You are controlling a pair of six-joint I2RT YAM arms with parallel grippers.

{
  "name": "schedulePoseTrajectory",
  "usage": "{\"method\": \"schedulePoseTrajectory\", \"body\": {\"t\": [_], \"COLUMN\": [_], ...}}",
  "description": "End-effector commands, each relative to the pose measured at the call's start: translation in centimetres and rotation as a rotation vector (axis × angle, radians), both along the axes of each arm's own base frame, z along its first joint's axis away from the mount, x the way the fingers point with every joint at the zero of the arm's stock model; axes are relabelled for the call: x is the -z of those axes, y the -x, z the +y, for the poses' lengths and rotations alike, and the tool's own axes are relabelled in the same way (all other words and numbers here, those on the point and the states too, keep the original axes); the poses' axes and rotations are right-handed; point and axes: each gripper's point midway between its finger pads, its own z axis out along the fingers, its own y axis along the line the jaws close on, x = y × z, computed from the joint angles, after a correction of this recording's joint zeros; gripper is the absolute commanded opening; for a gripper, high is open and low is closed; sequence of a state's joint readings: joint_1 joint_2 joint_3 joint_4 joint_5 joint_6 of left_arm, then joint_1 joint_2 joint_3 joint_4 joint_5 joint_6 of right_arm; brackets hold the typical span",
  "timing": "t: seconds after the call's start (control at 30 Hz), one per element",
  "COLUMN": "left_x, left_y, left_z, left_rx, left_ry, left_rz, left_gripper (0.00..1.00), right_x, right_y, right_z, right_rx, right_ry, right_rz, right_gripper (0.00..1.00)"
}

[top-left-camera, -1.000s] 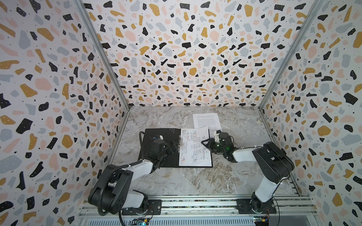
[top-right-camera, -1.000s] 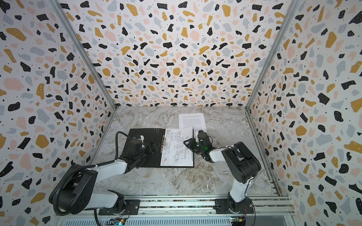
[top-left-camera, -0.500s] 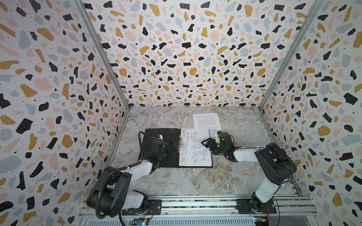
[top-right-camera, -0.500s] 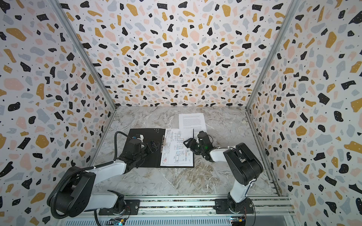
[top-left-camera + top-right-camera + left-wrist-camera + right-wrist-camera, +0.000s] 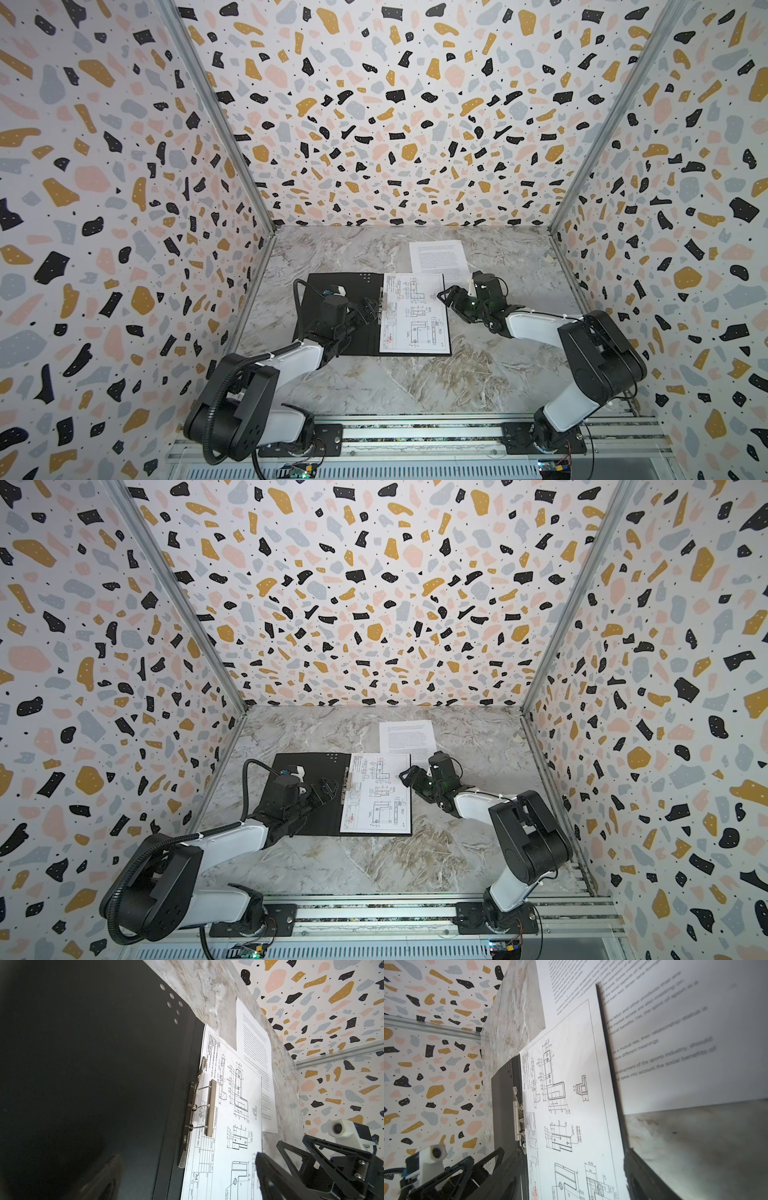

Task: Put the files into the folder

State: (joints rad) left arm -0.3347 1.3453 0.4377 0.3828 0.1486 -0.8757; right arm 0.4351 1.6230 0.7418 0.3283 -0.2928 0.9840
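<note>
The thin flat rectangular folder (image 5: 345, 282), opened with its black inside up, lies on the grey marbled table (image 5: 415, 386). A white paper sheet of technical line drawings (image 5: 415, 316) lies flat on its right half, with its left edge at the metal spine clip (image 5: 209, 1107). A white sheet of dense printed text (image 5: 438, 257) lies farther back on the table, and its near corner seems to slip under the folder's edge. The left gripper (image 5: 371, 308) hovers over the folder's left half near the clip, jaws wide and empty. The right gripper (image 5: 448, 296) sits at the drawing sheet's right edge, jaws spread, gripping nothing.
</note>
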Motion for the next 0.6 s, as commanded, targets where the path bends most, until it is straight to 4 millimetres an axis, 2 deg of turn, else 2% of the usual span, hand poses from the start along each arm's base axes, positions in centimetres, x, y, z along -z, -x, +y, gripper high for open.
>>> {"method": "schedulePoseTrajectory", "body": {"t": [0.0,0.1,0.27,0.57], "left_x": [-0.9,-0.9,-1.0,-2.0], "left_y": [-0.5,-0.4,-0.4,-0.6], "left_z": [0.2,0.2,0.2,0.2], "left_rx": [-0.011,-0.010,-0.011,-0.001], "left_ry": [0.004,0.004,0.005,-0.004], "left_rz": [-0.034,-0.033,-0.038,-0.065], "left_gripper": [1.00,0.99,1.00,0.99], "right_x": [-2.2,-2.9,-2.9,-1.7], "right_y": [-1.4,-2.7,-4.5,-7.2], "right_z": [-1.1,-1.7,-2.4,-2.7], "right_rx": [0.018,0.019,0.003,-0.040], "right_ry": [0.048,0.075,0.105,0.110], "right_rz": [-0.071,-0.127,-0.156,-0.146], "right_gripper": [0.78,0.80,0.81,0.83]}}
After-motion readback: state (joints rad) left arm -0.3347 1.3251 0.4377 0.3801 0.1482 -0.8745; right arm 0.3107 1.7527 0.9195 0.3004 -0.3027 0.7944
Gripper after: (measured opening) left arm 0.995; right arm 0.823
